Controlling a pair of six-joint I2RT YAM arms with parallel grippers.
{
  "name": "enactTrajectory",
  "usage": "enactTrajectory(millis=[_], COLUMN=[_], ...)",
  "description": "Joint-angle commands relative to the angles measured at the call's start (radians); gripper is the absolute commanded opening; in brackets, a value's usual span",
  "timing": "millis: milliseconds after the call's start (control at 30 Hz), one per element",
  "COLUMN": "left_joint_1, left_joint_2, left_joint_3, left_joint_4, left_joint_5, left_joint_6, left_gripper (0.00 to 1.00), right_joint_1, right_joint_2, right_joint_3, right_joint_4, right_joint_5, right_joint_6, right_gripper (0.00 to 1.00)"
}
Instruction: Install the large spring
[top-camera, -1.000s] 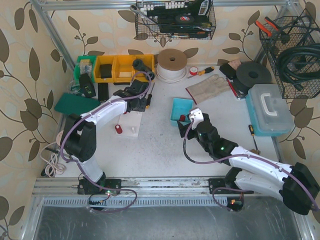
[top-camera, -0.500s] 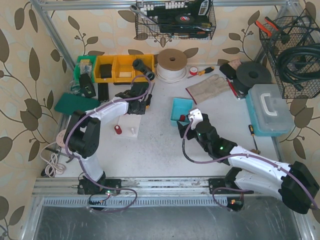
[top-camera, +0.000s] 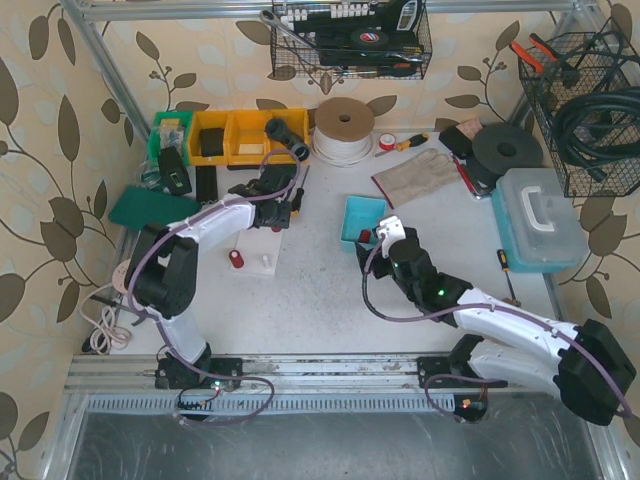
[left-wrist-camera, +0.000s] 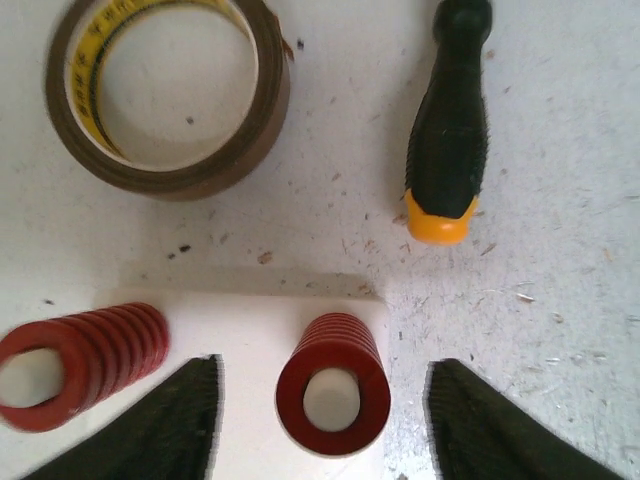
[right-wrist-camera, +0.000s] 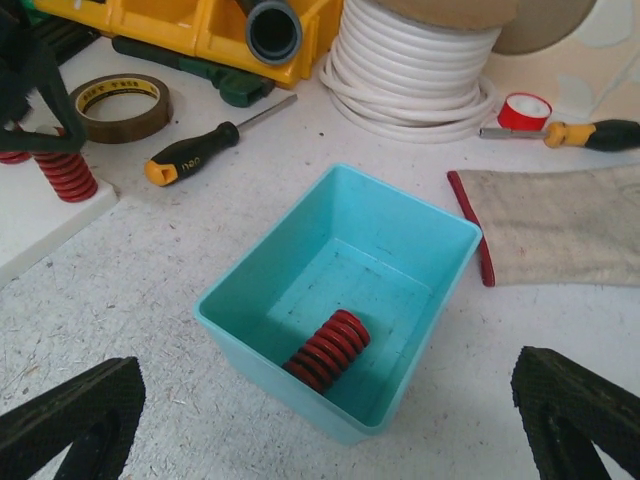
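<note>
1. Where the left wrist camera looks straight down, a large red coil spring (left-wrist-camera: 332, 398) is seen standing upright at the far right corner of a flat white plastic block (left-wrist-camera: 245, 330), with its hollow core turned to the lens.
2. The left gripper (left-wrist-camera: 322, 365) is spread apart around this spring. Its 2 dark fingers (left-wrist-camera: 160, 425) are placed 1 on each side, and a gap is seen between each finger and the coils, so nothing is grasped.
3. A 2nd red coil spring (left-wrist-camera: 85, 360) is found on the same block, to the left of the upright 1 and apart from it. It stands upright too.
4. Beyond the block, a brown roll of packing tape (left-wrist-camera: 165, 95) is laid flat on the speckled white table (left-wrist-camera: 560, 250). A black screwdriver handle with an orange collar (left-wrist-camera: 448, 120) is seen to its right, apart from it.
5. The right gripper (right-wrist-camera: 327, 380) is held wide open above a teal plastic bin (right-wrist-camera: 250, 290). Its 2 black fingers (right-wrist-camera: 70, 420) are seen at the lower corners of the right wrist view, and nothing is held between them.
6. A 3rd red coil spring (right-wrist-camera: 325, 352) is seen lying on its side on the bin floor, close to the near wall.
7. From the top view, the bin is seen to the right of the block, with bare table between them.
</note>
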Motion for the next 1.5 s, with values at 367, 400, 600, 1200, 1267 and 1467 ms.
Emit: enactTrajectory(millis=[367,400,600,1200,1267,1467], left_joint_1=[0.008,0.008,0.009,0.008,0.009,0.008], left_joint_2=[-0.559,-0.601,-0.809,-0.898,-0.891,-0.886], left_joint_3=[-0.176,-0.209,-0.394,-0.395,-0.393,-0.391], left_joint_4=[-0.001,0.009,0.07,0.001,0.001,-0.006], left_joint_5=[0.022,0.03,0.096,0.194,0.197,0.189], left_joint_6=[0.033,0.028,-0.031,-0.039,-0.039,-0.036], left_gripper=[0.81,0.81,0.8,0.82,0.82,0.82], right_joint_1=[-0.151,-0.16,-0.192,-0.213,-0.215,-0.228], right_joint_2=[0.292,0.325,0.483,0.911,0.947,1.03], right_joint_3=[0.431,0.468,0.578,0.922,0.95,0.964], right_joint_4=[-0.533,-0.554,-0.637,-0.938,-0.962,-0.914], right_joint_5=[-0.105,-0.124,-0.172,-0.232,-0.226,-0.27], right_joint_6=[0.242,0.249,0.283,0.509,0.523,0.549], right_gripper=[0.8,0.77,0.53,0.52,0.51,0.46])
